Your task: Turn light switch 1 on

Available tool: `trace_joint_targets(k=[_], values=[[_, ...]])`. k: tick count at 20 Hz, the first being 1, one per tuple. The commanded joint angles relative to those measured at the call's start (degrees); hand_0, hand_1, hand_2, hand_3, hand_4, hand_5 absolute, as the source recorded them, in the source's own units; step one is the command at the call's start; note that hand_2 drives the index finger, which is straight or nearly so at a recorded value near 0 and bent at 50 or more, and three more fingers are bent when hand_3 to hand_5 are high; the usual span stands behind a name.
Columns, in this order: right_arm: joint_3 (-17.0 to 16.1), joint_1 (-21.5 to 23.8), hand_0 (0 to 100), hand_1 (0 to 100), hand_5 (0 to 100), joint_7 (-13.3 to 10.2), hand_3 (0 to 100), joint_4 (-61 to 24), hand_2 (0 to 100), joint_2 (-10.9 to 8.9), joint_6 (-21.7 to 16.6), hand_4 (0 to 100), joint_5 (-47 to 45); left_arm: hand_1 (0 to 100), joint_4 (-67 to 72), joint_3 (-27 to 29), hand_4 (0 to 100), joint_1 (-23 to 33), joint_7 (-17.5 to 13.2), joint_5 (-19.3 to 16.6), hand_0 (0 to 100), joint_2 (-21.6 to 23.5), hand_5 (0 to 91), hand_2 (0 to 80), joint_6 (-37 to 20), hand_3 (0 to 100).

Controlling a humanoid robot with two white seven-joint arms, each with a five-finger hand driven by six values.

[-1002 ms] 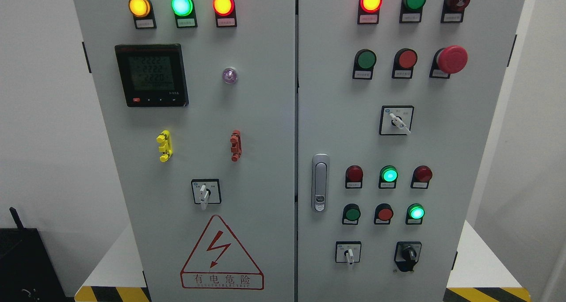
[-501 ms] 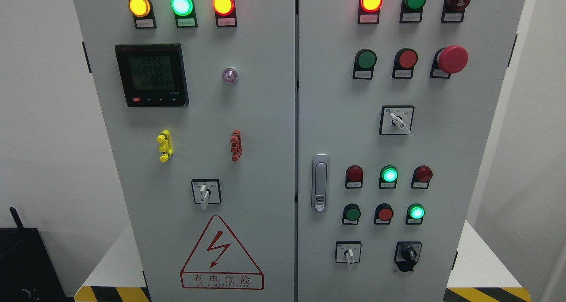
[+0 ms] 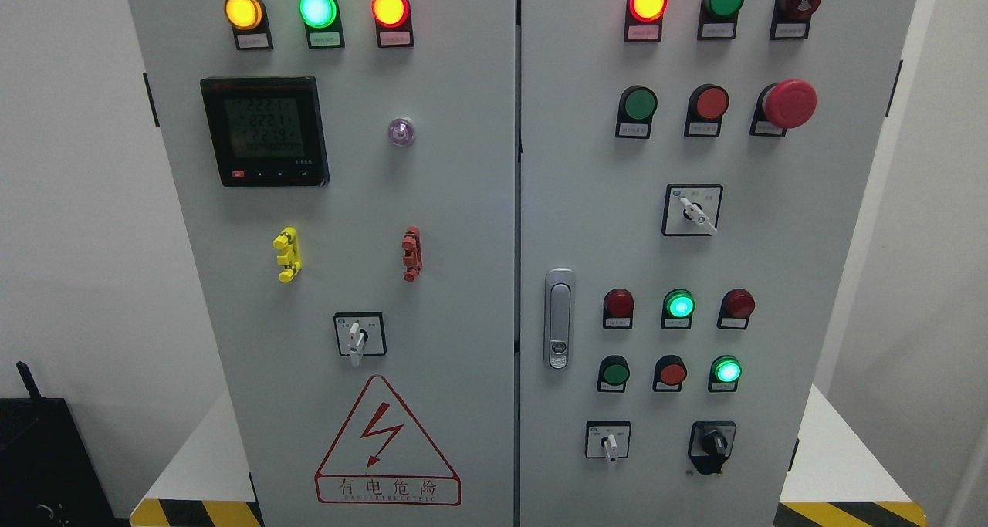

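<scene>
A grey two-door control cabinet fills the head view. The left door carries lit yellow, green and red lamps, a digital meter, and a white rotary switch pointing down. On the right door sit a lit red lamp, unlit green and red push buttons, a red mushroom stop button, a rotary switch, lit green lamps, and low selector switches. Neither of my hands shows. Which control is light switch 1 cannot be told.
A metal door latch sits on the right door's left edge. Yellow and red clips stick out of the left door. A black box stands at the lower left. Yellow-black hazard tape marks the white base.
Only the digits on the meter have changed. The lamps and switches look the same, and no hand has come into view.
</scene>
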Motion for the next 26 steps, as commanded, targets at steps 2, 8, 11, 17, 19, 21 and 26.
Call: trace_joint_targets(k=[2,8,11,17,19,21,26], values=[[0.0,0.0,0,0,0,0.0,0,0.0,0,0.0,0.0,0,-1.4,45,-23.5,0.4,35,-0.1,0.2,0.1,52,0.8,0.0,10.4,-0.5,28],[0.0,0.0,0,0,0,0.0,0,0.0,0,0.0,0.0,0,-1.4,55,-24.1,0.4,50,-2.4,0.2,0.2,52,-0.4,25.5,22.1,-4.2,37],[0.0,0.0,0,0,0,0.0,0,0.0,0,0.0,0.0,0,-1.4,60,-24.1,0.4,52,-5.9,0.1,0.0,51,-2.2,27.7,25.3,-2.7,40],[0.0,0.0,0,0,0,0.0,0,0.0,0,0.0,0.0,0,-1.4,71,-24.1,0.2,57,-12.2,0.3,0.1,50,-5.6,34.3,32.0,5.6,45],[0.0,0.0,0,0,0,0.0,0,0.0,0,0.0,0.0,0,-1.4,73,-24.1,0.1,58,-13.4,0.3,0.2,43,-6.1,35.1,33.9,6.1,46],[0.0,0.0,0,0,0,0.0,0,0.0,0,0.0,0.0,0,-1.4,73,-24.1,0.1,58,-15.0,0.5,0.2,40,-7.2,36.7,34.1,6.9,47],[0.0,0.0,0,0,0,0.0,0,0.0,0,0.0,0.0,0,-1.4,71,-24.5,0.1,59,-17.6,4.7,-0.1,34,-7.8,38.2,34.2,10.2,47]])
